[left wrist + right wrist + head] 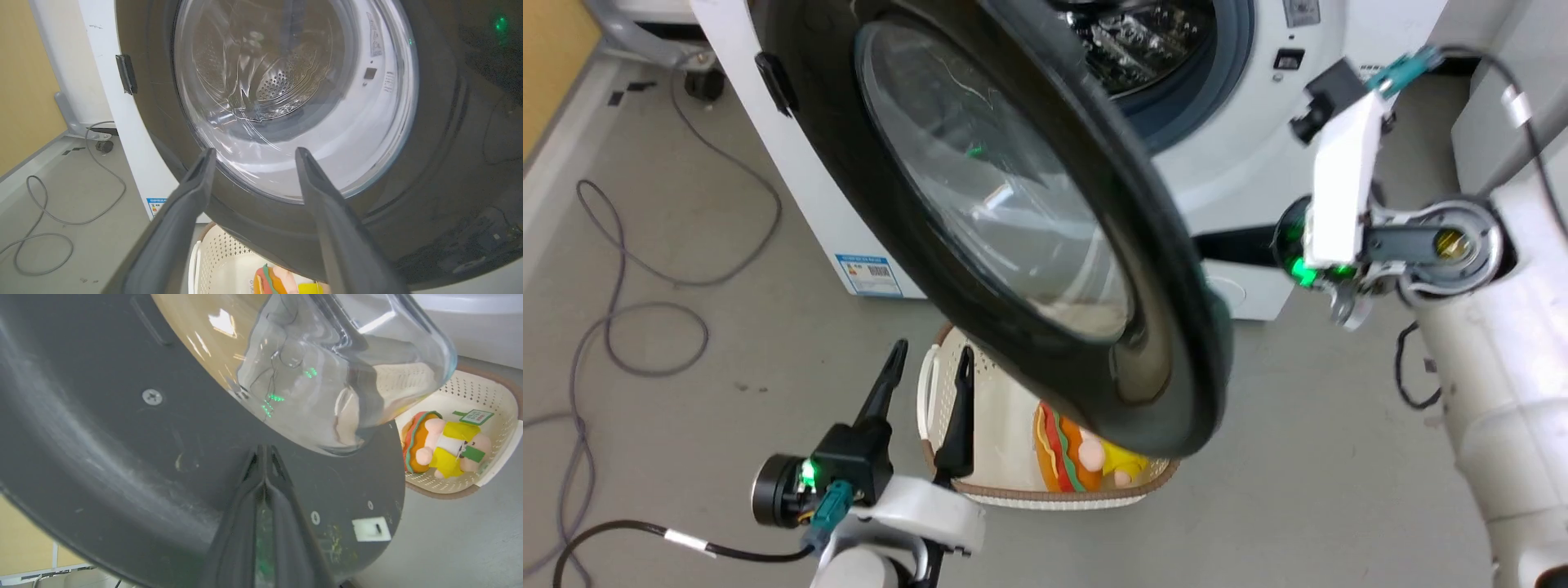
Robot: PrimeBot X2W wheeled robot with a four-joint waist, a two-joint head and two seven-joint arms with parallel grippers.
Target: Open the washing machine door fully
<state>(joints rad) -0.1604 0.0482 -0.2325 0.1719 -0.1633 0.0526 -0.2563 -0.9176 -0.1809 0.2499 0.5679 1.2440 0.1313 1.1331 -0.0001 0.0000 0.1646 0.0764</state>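
My left hand hangs wide open in front of the door, a glossy black ring around a clear, bulging glass bowl. The door stands partly swung out from the white washing machine, above a cream perforated basket. My right hand is pinched together, its tips touching the door's matte inner face. The print on the blue label is too small to read.
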